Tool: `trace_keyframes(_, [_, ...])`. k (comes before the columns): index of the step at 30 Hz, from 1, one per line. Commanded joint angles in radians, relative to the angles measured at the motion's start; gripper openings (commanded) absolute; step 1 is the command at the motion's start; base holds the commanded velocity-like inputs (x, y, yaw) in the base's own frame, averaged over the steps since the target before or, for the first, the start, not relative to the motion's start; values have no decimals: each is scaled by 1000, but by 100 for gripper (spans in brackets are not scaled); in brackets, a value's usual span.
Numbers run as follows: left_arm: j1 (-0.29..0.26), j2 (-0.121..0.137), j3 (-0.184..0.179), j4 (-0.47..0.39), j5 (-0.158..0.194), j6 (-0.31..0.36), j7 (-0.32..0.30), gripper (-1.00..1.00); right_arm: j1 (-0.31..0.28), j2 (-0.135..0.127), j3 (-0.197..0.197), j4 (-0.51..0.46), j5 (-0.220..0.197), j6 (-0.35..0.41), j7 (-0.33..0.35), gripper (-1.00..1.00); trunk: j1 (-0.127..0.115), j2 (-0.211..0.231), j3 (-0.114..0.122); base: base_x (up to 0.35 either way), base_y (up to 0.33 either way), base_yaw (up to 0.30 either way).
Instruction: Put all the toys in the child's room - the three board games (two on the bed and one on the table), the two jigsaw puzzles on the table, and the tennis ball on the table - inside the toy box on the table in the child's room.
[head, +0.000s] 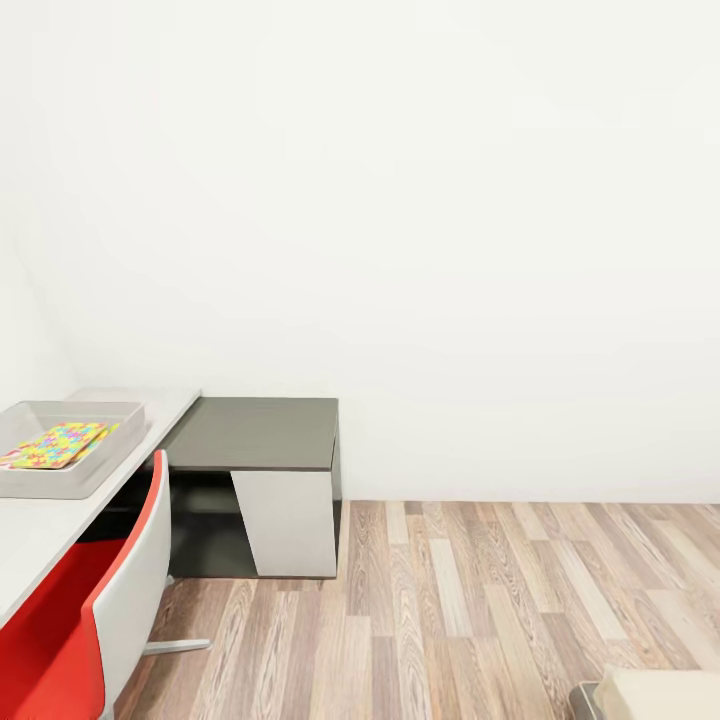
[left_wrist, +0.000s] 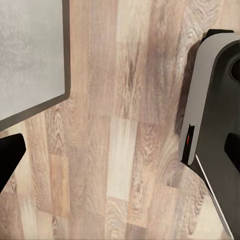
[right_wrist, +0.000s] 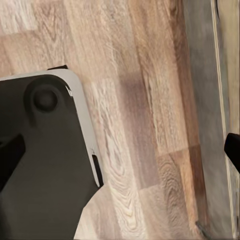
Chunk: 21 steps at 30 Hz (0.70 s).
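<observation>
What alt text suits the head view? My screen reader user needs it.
A pale grey toy box holding a multicoloured jigsaw puzzle sits on a long table at left, a red-and-white chair before it. A grey-and-white cabinet, a bed corner, wood-plank floor and a white wall fill the rest.

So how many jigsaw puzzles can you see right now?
1 for certain: a multicoloured jigsaw puzzle lying inside the toy box on the table, at the head view's left. A second may lie beneath it or off-frame; I cannot tell.
</observation>
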Motion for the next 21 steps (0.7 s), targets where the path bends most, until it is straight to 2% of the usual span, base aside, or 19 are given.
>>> trace_keyframes(1, [0,0,8,3,-10,-6,4,100,0,-1,9,0,-5,-1,-12,100,1,-2,-2,0,0,0])
trace_keyframes(12, [5,-10,10,3,-7,0,2,100,1,4,11,0,-4,29,-42,100,1,-2,-2,0,0,0])
trace_keyframes(15, [5,-27,13,2,-9,-2,1,100,2,6,12,0,-2,57,-46,100,1,-2,-2,0,0,0])
trace_keyframes(16, [4,-47,16,0,-9,-4,1,100,2,7,10,0,-5,68,-49,100,1,-2,-2,0,0,0])
trace_keyframes(21, [4,-82,17,-2,-10,-5,1,100,2,6,-4,0,-14,80,-58,100,1,-2,-2,0,0,0])
